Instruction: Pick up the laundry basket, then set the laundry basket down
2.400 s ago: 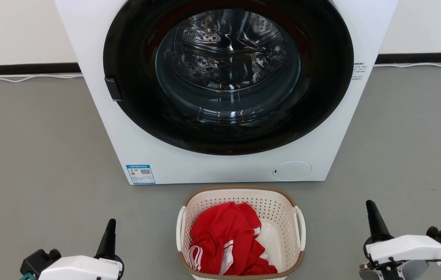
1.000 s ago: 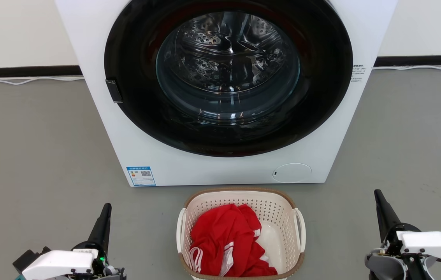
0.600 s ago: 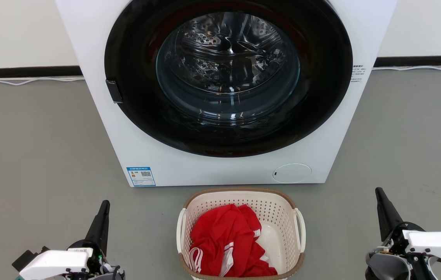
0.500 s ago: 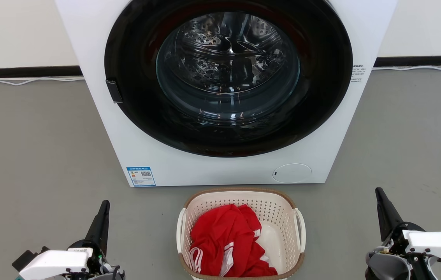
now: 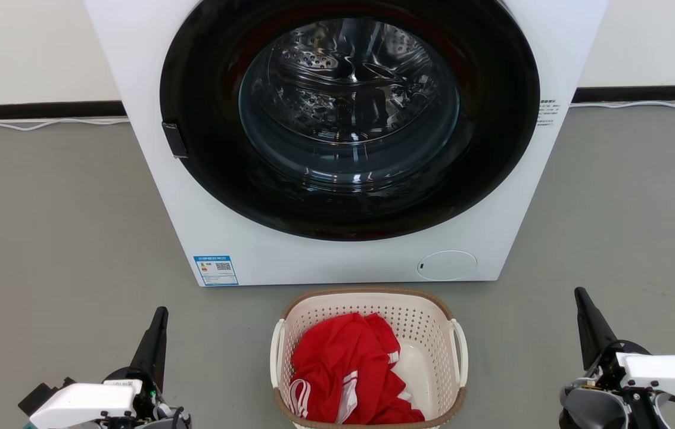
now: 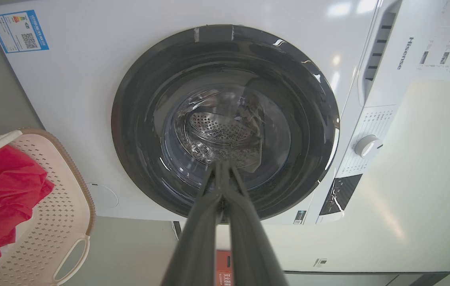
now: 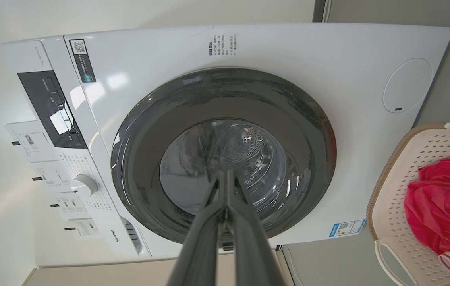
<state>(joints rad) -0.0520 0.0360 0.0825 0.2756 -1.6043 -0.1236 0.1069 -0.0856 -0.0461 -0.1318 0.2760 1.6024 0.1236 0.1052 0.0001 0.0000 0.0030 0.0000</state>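
The laundry basket (image 5: 426, 319) sits on the floor just before the washing machine (image 5: 325, 259), between the grippers; its long axis runs side to side before the robot; left gripper (image 5: 160, 314) and right gripper (image 5: 580, 295) flank it about equally, fingers pressed together, empty; each loop handle lies inward of its gripper.

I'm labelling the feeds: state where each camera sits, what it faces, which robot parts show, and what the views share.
Head view: on the head, looking forward and down at the washing machine and laundry basket; left gripper and right gripper show.
Left wrist view: on the left wrist, facing the washing machine along its own shut gripper.
Right wrist view: on the right wrist, likewise.
Shared: all three show machine and basket.
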